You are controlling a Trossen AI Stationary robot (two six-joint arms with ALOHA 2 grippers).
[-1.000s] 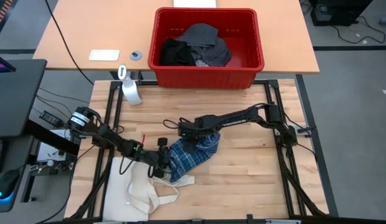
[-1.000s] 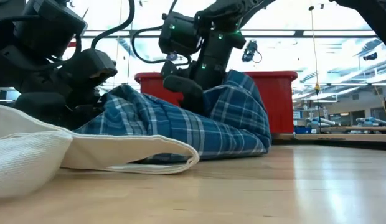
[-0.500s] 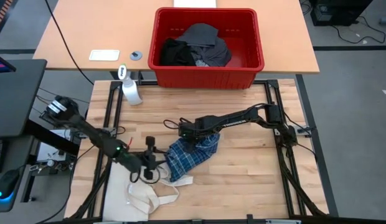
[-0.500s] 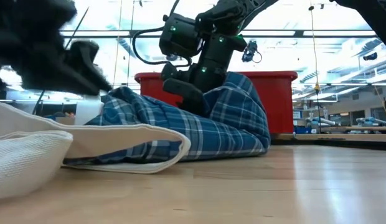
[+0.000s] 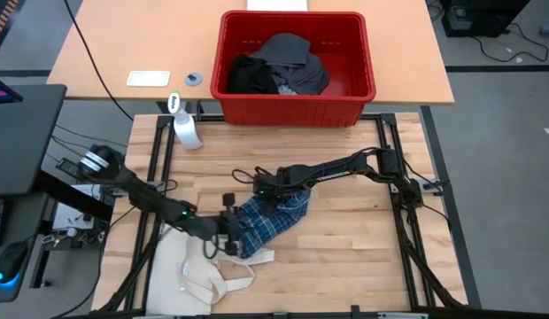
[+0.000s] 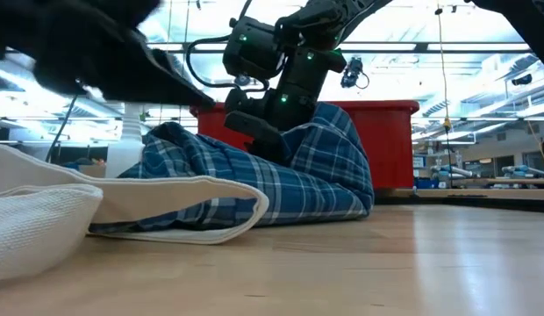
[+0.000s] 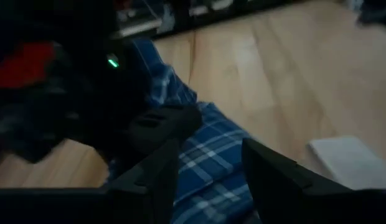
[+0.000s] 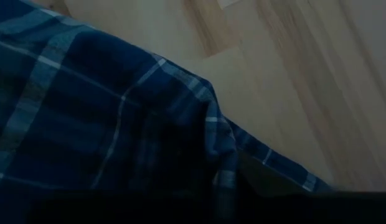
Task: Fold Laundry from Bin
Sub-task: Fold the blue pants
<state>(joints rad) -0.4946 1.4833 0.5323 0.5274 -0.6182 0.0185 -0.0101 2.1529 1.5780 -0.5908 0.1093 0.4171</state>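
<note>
So the blue plaid shirt [image 5: 273,220] is out of the red bin [image 5: 295,105] and bunched on the wooden table [image 5: 345,257], probably to be spread flat before folding. The right gripper [image 5: 273,193] presses into its top edge; can't tell if it's actually pinching cloth. The left gripper [image 5: 228,232] sits at the shirt's other edge, fingers [image 7: 152,177] apart and empty, likely lining up a corner grab. The rest of the laundry [image 5: 279,66] waits in the bin.

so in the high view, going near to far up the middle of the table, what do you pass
cream tote bag → blue plaid shirt → white spray bottle → red bin of dark laundry
</note>
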